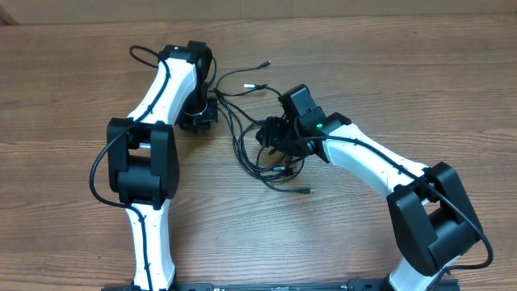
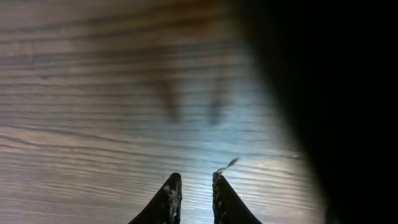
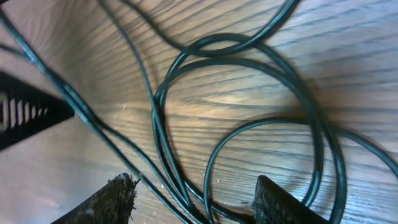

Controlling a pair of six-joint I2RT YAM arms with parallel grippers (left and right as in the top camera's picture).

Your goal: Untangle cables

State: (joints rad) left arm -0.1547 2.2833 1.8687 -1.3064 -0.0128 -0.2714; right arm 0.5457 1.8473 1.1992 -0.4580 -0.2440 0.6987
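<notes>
Loops of thin black cables (image 3: 249,93) lie on the wooden desk (image 1: 404,73), directly under our spread right pincer (image 3: 193,199). Left pincer (image 2: 191,196), nearly pressed together on nothing, sits at their ten o'clock, farther off.

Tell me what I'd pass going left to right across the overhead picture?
Left arm → left claw → cables → right claw → right arm, all on the wooden table.
</notes>
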